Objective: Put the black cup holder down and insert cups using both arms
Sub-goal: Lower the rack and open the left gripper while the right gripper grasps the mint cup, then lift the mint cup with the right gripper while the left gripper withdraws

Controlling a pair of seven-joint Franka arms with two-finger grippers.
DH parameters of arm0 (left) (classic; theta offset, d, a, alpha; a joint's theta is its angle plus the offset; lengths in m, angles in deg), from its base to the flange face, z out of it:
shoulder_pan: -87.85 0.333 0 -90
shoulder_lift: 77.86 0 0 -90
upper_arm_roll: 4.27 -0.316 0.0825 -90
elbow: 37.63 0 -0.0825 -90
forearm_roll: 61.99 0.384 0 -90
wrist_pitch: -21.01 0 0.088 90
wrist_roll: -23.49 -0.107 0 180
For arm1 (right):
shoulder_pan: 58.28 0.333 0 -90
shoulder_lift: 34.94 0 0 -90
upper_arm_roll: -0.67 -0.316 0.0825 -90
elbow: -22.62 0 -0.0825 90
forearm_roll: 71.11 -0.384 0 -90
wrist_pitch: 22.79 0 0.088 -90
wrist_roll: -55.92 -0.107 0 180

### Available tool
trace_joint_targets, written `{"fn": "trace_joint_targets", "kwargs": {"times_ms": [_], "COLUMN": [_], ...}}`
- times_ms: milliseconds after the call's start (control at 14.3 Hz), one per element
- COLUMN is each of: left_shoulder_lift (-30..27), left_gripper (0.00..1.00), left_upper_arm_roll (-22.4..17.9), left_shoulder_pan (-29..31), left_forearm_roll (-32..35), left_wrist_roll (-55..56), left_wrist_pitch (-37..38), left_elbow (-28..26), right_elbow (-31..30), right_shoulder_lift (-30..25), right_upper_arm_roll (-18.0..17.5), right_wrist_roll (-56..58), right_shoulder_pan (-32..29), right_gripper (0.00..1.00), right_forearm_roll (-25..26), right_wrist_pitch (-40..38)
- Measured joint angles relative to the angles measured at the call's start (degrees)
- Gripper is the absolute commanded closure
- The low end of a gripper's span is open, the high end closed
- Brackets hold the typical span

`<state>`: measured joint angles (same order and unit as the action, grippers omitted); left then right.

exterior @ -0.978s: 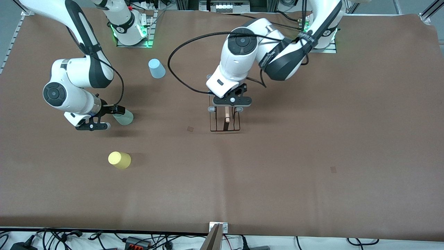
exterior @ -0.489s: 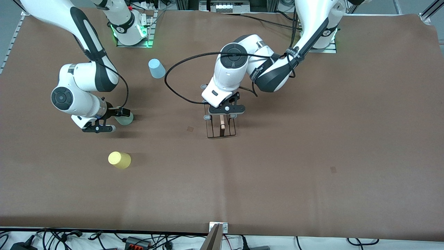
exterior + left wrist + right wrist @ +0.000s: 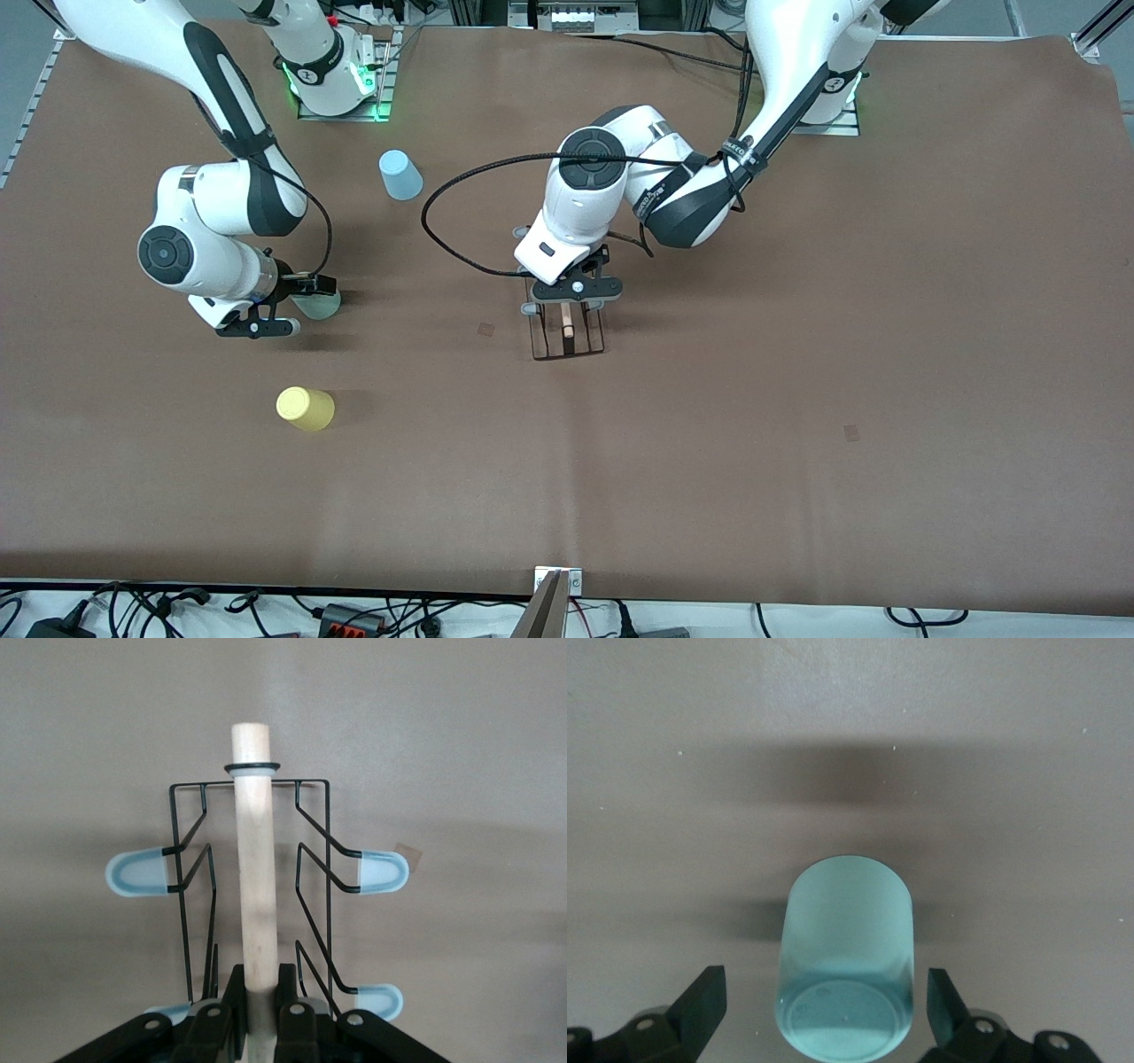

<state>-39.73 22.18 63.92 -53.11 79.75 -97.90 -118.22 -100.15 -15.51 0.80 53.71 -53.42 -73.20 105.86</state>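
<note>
Since the earlier frames, the black cup holder point(image 3: 568, 331) has been carried a little toward the right arm's end of the table and lowered by the left gripper point(image 3: 572, 293), whose fingers are pinched on the wooden rod handle point(image 3: 255, 877); whether the rack's base is touching the brown table point(image 3: 797, 399) cannot be told. The right gripper point(image 3: 282, 306) has been brought closer around the pale green cup point(image 3: 846, 966), and its fingers are spread wide on either side without touching it. The light blue cup point(image 3: 400, 175) is seen near the right arm's base, and the yellow cup point(image 3: 305, 408) nearer the front camera
</note>
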Motion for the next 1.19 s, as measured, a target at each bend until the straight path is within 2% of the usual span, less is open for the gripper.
{"fn": "trace_joint_targets", "kwargs": {"times_ms": [140,210,349,419,489,768,978,1187], "left_shoulder_lift": [0.02,0.0,-0.07,-0.24,-0.52,-3.81,-6.14,-7.4], "left_gripper": [0.68,0.65,0.61,0.61,0.61,0.61,0.6,0.6], "left_upper_arm_roll": [0.0,-0.03,-0.18,-0.19,-0.17,-0.01,0.01,0.03], "left_shoulder_pan": [-0.02,0.03,0.82,1.78,2.99,8.72,12.44,16.79], "left_forearm_roll": [0.0,0.01,0.01,0.01,0.01,0.01,0.01,-0.03], "left_wrist_roll": [0.36,0.7,0.94,0.94,0.91,0.15,-7.5,-17.07], "left_wrist_pitch": [-0.02,0.01,0.03,0.17,0.75,5.54,9.05,12.18], "left_elbow": [0.26,0.72,1.77,2.18,2.56,3.3,3.32,3.33], "right_elbow": [-0.01,-0.01,-0.01,-0.01,0.1,3.58,12.47,22.07], "right_shoulder_lift": [0.76,1.05,1.27,1.26,1.17,0.79,0.22,-0.47], "right_upper_arm_roll": [0.0,0.01,0.04,0.08,0.19,0.34,-0.61,-1.49], "right_wrist_roll": [0.01,0.02,0.04,0.05,0.06,0.11,0.11,-0.39], "right_shoulder_pan": [-0.02,-0.02,-0.06,-0.12,-0.15,-0.19,1.33,7.25], "right_gripper": [0.0,0.1,0.53,0.66,0.73,0.73,0.73,0.73], "right_forearm_roll": [0.0,0.0,0.0,0.0,0.01,0.01,-0.07,-1.01], "right_wrist_pitch": [0.0,0.0,0.0,-0.05,-0.42,-6.07,-16.38,-25.01]}}
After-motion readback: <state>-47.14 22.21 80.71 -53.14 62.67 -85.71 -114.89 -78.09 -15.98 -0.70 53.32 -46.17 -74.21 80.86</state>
